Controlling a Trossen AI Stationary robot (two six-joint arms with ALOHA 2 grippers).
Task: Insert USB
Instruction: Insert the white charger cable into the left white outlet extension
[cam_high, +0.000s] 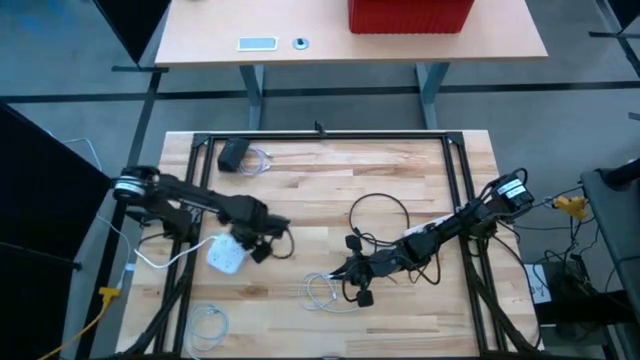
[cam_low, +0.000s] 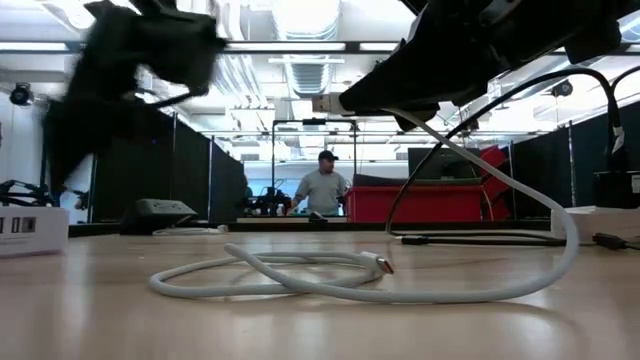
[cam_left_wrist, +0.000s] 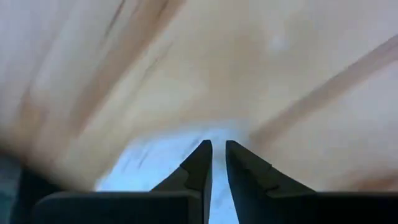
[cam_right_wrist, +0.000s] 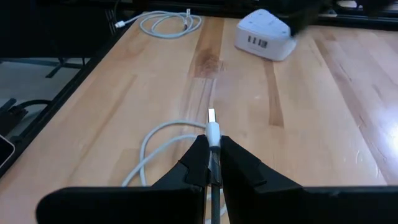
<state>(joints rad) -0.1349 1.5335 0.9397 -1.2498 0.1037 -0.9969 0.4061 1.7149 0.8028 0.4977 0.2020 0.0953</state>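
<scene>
A white USB charger block (cam_high: 226, 256) lies on the wooden table left of the middle, its ports (cam_right_wrist: 258, 42) facing my right gripper. My left gripper (cam_high: 262, 248) hovers at the block's right side, its fingers (cam_left_wrist: 200, 163) nearly together over the white block (cam_left_wrist: 155, 165). My right gripper (cam_right_wrist: 212, 146) is shut on a white USB cable. The cable's metal plug (cam_right_wrist: 212, 115) sticks out past the fingertips toward the block. The rest of the cable (cam_low: 300, 272) lies in loose loops on the table. My left gripper is right over the charger block, but I cannot tell whether it touches it. My right gripper pinches the white cable just behind its plug (cam_right_wrist: 214, 134) between both fingers, which lie along the cable. The plug (cam_low: 325, 103) is held about level, clear of the table, pointing toward the table's left. The cable hangs slack in a curve (cam_low: 520, 210) down to the tabletop.
A black adapter (cam_high: 234, 155) with a short white lead lies at the far left. A black cable loop (cam_high: 380, 212) lies behind my right arm, and a second white cable (cam_high: 207, 322) near the front left. A person (cam_low: 322, 190) stands in the room beyond.
</scene>
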